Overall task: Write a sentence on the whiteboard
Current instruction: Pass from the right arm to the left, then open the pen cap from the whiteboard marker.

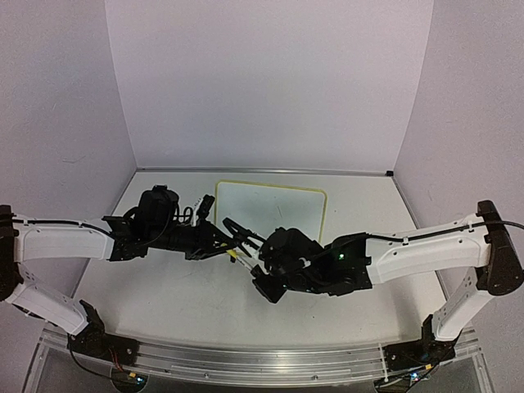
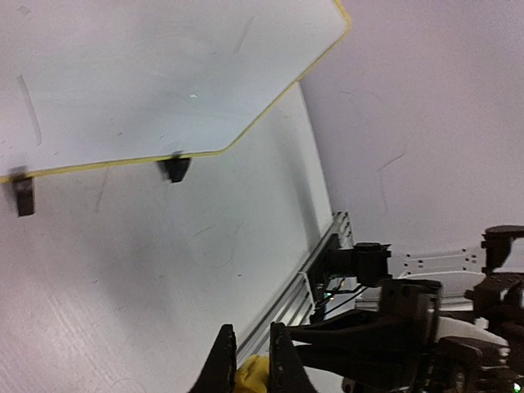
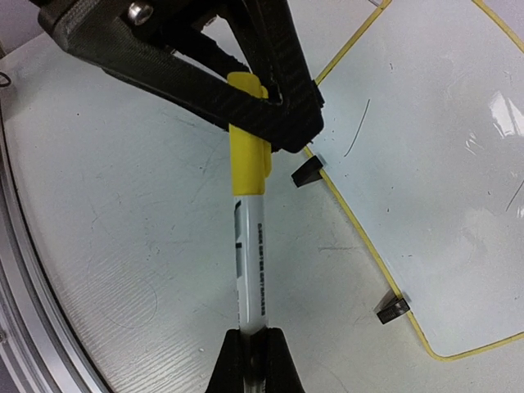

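While the whiteboard (image 1: 274,205) lies flat on the tabletop (image 1: 164,286) at the far middle, with its yellow-framed near edge and 2 black clip feet (image 3: 305,172) just beyond the arms, the 2 grippers meet in front of it on a marker (image 3: 250,270). The right gripper (image 3: 252,364) has its jaws pressed onto the tail of the white barrel. The left gripper (image 2: 248,364) has its jaws pinching the yellow cap (image 3: 248,147) at the other end, so the pen spans the gap between them, over the tabletop and just beside the board's near edge. The board face shows a few faint stray strokes but no writing I can read. I judge the step in hand to be uncapping. The marker looks light and stiff, with a smooth plastic barrel that could slip through a loose pinch. The cap is probably a press fit, so it calls for a straight pull along the pen's axis, with the barrel clamped firmly and no sideways twist. For writing, a hold nearer the tip end would likely give better control than the tail grip. The board itself looks thin and light with a slick face, and it may skate on the tabletop under tip pressure, so gentle contact seems wise.
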Available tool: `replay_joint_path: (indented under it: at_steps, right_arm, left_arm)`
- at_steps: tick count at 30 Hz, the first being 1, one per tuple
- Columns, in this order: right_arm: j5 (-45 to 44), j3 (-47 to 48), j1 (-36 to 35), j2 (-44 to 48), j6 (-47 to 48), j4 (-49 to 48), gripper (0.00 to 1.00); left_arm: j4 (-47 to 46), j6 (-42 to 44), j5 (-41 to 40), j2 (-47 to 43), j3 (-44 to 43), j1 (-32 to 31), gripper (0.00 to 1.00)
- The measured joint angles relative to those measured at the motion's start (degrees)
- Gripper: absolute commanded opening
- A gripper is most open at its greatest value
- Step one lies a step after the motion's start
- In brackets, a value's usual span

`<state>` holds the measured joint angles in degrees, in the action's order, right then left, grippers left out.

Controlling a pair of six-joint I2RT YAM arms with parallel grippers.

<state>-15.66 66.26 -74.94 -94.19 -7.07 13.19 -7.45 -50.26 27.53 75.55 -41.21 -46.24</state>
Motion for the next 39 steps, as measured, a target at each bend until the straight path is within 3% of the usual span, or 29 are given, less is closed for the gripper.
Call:
replay_joint_path:
  at_steps: [3,7,9,11,13,19,25,32,39]
  right_arm:
    - [-0.4,0.0,0.0,0.0,-0.3,0.4,0.04]
    - [-1.1,-0.7,0.0,0.8,-1.7,-0.6,0.45]
    - [-1.5,-2.4,0.0,2.7,-2.5,-1.9,0.73]
    - [-1.8,-4.5,0.0,5.4,-4.6,-3.6,0.89]
    - [-1.8,-6.7,0.3,8.5,-6.6,-5.8,0.97]
    - [3.0,-14.0,3.8,14.7,-15.4,-18.3,0.98]
    - [14.1,-25.0,9.1,16.3,-25.8,-40.0,0.98]
    - [23.6,-25.5,9.7,13.8,-33.4,-58.3,0.98]
    - [28.4,-23.6,9.7,8.6,-37.2,-65.7,0.98]
  left_arm:
    - [-2.8,-1.4,1.0,-0.1,0.0,-0.3,0.0]
    - [-4.4,-2.6,0.4,-0.4,0.7,-0.3,0.0]
    - [-5.8,-3.4,-0.8,-1.4,2.2,-0.3,0.0]
    - [-7.3,-4.4,-2.2,-2.9,4.2,-0.3,0.0]
    - [-9.2,-5.4,-3.9,-4.5,5.9,-0.3,0.0]
    - [-18.2,-7.0,-8.1,-8.7,8.9,-0.3,0.0]
    - [-30.2,-7.3,-9.7,-10.3,10.8,-0.3,0.0]
    - [-38.7,-8.2,-9.7,-10.4,13.1,-0.3,0.0]
    - [-42.2,-8.3,-9.7,-11.1,14.2,-0.3,0.0]
